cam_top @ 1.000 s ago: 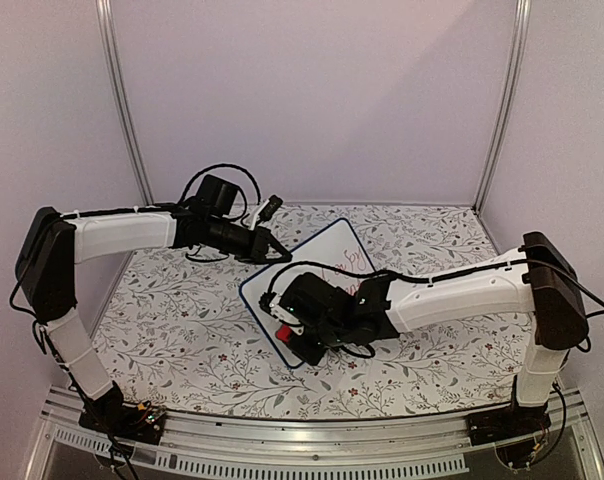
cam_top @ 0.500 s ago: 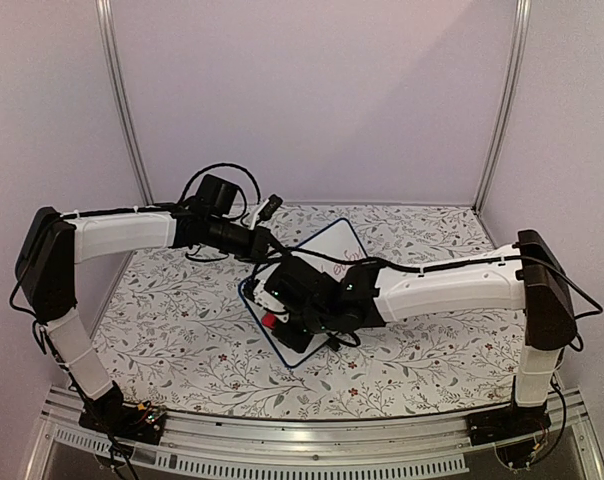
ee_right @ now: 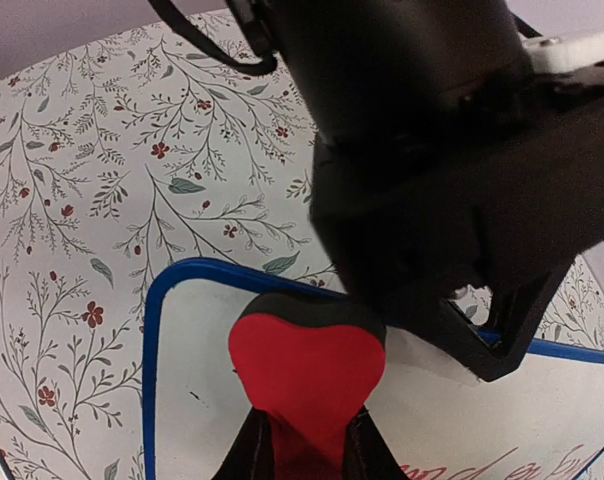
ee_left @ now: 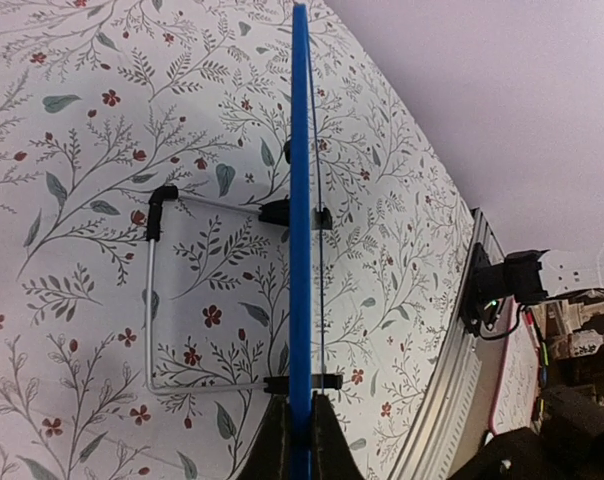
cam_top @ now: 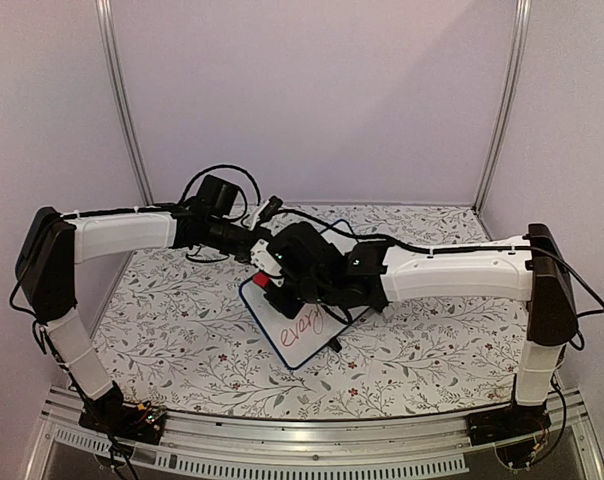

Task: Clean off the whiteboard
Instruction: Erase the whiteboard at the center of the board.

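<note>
The whiteboard (cam_top: 284, 315), a small white rectangular board in a thin dark blue frame, sits slantwise at the middle of the flower-patterned worktop (cam_top: 172, 325) in the top view. Red handwritten marker writing (cam_top: 304, 326) crosses its near half. The left pincer (cam_top: 266, 246) meets the middle of the board's far left edge. The right pincer (cam_top: 267, 283) is just beside it, carrying a small red eraser block (cam_top: 262, 281).

In the left wrist view the frame shows edge-on, and the left pincer (ee_left: 299, 440) is pressed together on it. A thin wire stand (ee_left: 150, 300) reaches from the frame onto the worktop.

In the right wrist view the right pincer (ee_right: 307, 445) pinches the eraser, which is set on the white surface by 1 rounded corner. The board looks clean there.

The step in hand looks like the wiping itself, at the far end of a stroke. The next move calls for dragging the eraser, pressed flat, toward the near edge and across the writing, while the left pincer braces the frame.
</note>
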Tool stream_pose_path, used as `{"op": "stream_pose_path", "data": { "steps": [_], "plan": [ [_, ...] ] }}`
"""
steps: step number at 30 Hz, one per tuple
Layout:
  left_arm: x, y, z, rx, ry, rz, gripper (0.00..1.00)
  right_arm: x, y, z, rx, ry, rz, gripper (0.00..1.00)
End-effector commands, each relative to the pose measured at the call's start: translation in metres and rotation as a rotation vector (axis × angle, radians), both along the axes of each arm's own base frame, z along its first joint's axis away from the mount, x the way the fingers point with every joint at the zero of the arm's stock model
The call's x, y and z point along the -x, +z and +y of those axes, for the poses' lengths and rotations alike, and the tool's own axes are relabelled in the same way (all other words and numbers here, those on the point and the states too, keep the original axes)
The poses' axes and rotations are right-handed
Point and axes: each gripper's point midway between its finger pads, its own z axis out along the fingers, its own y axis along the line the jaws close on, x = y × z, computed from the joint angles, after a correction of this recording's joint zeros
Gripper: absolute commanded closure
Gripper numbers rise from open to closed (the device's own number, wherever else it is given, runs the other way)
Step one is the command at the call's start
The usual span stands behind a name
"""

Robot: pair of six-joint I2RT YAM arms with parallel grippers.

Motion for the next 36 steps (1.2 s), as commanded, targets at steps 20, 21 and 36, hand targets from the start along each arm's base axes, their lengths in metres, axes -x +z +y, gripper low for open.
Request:
{"op": "stream_pose_path", "data": {
  "steps": [20,21,36],
  "plan": [
    [0.012,0.007,-0.008,0.009,-0.035,0.015,1.00,0.024,-0.036,-0.075,-0.073,-0.095,0.155,0.91],
    [0.012,0.007,-0.008,0.009,-0.034,0.015,1.00,0.025,-0.039,-0.074,-0.071,-0.090,0.162,0.91],
    [0.012,0.008,-0.008,0.011,-0.036,0.012,1.00,0.030,-0.069,-0.067,-0.042,-0.069,0.232,0.91]
  ]
}}
